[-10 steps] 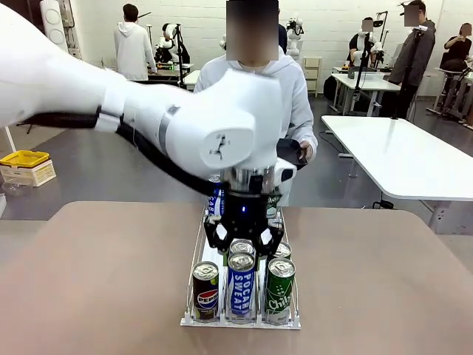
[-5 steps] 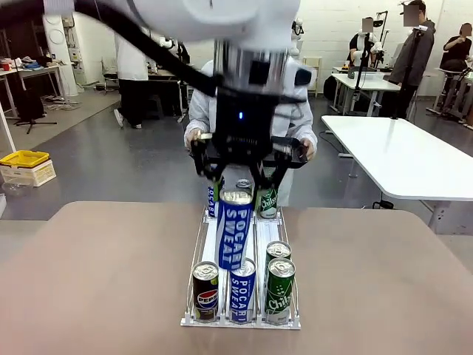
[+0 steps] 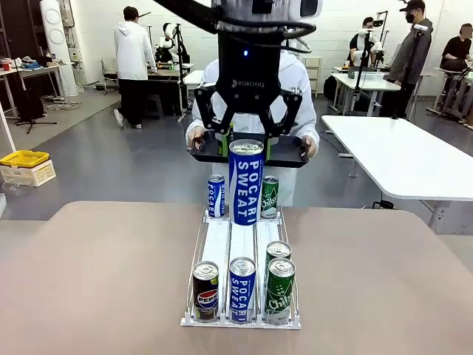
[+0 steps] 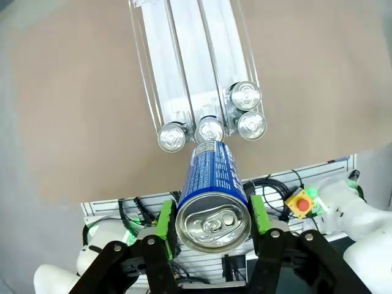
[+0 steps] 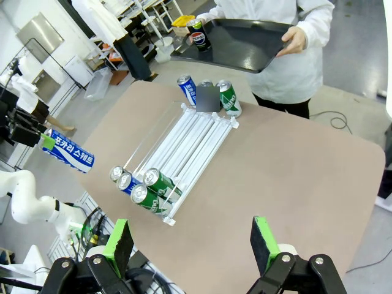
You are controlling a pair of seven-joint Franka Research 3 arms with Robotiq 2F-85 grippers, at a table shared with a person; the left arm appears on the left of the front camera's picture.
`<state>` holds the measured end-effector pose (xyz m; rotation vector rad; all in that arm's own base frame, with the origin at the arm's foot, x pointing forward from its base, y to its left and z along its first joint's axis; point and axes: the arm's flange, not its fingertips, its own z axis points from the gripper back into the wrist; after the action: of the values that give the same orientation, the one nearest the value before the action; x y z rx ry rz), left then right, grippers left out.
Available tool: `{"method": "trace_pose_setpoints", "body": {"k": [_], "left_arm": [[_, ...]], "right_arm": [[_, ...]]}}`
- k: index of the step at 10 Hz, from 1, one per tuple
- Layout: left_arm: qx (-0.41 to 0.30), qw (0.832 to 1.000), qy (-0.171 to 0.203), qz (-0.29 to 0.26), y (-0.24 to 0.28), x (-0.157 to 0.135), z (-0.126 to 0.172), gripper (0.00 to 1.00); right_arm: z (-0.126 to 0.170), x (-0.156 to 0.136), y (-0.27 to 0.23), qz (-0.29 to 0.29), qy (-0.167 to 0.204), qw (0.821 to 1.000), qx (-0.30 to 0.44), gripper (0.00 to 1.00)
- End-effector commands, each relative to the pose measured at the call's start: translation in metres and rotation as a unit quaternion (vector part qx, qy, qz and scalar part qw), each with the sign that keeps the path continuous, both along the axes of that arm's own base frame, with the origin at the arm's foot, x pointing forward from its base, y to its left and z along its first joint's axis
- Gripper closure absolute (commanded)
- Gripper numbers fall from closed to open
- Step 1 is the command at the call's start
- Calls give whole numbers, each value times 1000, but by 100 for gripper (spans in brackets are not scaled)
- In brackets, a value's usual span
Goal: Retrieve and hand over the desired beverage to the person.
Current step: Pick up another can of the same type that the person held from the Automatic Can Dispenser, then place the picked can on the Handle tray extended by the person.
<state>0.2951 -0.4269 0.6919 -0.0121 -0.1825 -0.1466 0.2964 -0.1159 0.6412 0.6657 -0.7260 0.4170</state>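
Can and tray are the pair that matters. The left gripper [image 3: 246, 142] is clamped on the tall blue can [image 3: 246, 185], with its green pads [image 4: 164, 222] pressing either side just under the top rim. The can hangs upright, long axis vertical, in the upper middle of the front view, clear above the rack [image 3: 216, 240] on the table [image 3: 89, 266]. The person [image 3: 299, 85] holds a dark tray [image 3: 207, 150] at about the height of the can's top. From the front the two look almost touching. In the right wrist view, though, the can [image 5: 68, 157] sits at the left edge and the tray [image 5: 245, 46] at the top, well apart, with the rack's length between. The move is likely a carry across toward the tray. The right gripper [image 5: 192, 244] is spread wide, holding nothing.
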Motion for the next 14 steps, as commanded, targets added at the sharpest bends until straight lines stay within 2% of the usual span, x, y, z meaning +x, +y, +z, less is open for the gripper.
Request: {"method": "trace_pose_setpoints", "body": {"k": [1, 2, 3, 14], "left_arm": [[3, 999, -13, -31, -2, 0, 8, 99], [-4, 999, -6, -41, 1, 2, 7, 99], [-2, 1000, -2, -10, -1, -1, 4, 99], [-2, 1000, -2, -10, -1, -1, 4, 99]], "right_arm": [[0, 2, 1, 11, -11, 1000, 17, 0], [0, 2, 1, 11, -11, 1000, 17, 0], [0, 2, 1, 11, -11, 1000, 17, 0], [0, 2, 1, 11, -11, 1000, 17, 0]]}}
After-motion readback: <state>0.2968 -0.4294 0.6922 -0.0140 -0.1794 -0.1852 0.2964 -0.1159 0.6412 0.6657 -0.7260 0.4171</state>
